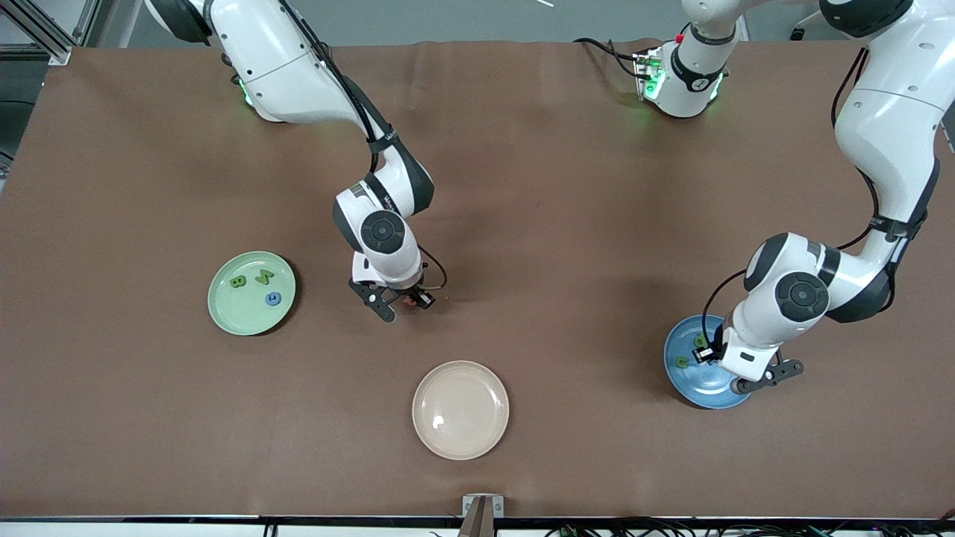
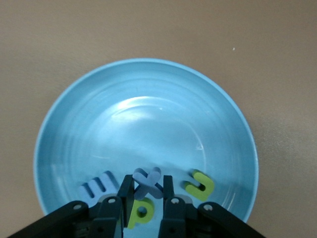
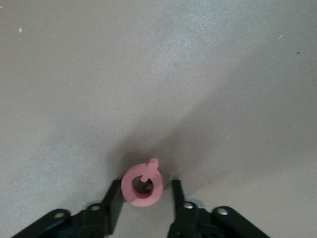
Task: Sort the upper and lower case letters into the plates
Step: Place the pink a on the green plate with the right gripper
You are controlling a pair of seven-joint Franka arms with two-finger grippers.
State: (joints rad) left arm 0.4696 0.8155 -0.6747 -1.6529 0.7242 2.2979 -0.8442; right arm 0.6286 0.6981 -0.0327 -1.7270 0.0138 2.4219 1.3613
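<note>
Tabletop (image 1: 567, 224): brown sheet, 3 plates + both arms on it.
Mint plate (image 1: 224, 309): toward right arm's end. Holds green letter "B" (image 1: 238, 282), green zigzag letter (image 1: 263, 277), blue round letter (image 1: 274, 299).
Blue plate (image 1: 683, 380): toward left arm's end, partly under left arm. Wrist cam shows 3 pcs bunched at one rim: blue "m"-like letter (image 2: 97, 187), green "p"-like letter (image 2: 141, 209), green hooked letter (image 2: 200, 185).
Beige plate (image 1: 460, 409): nearest front cam, mid-tabletop, between the other two; nothing in it.
Left claw (image 2: 143, 201): low over blue plate. Fingers (image 2: 125, 194) a narrow gap apart, blue plus-like pc shows between them. Gripping it.
Right claw (image 1: 403, 302): on bare tabletop, between mint and beige plates, well clear of both. Fingers (image 3: 113, 203) apart, straddling pink-red ring-shaped letter (image 3: 142, 186). Pads just beside it, no clear contact.
</note>
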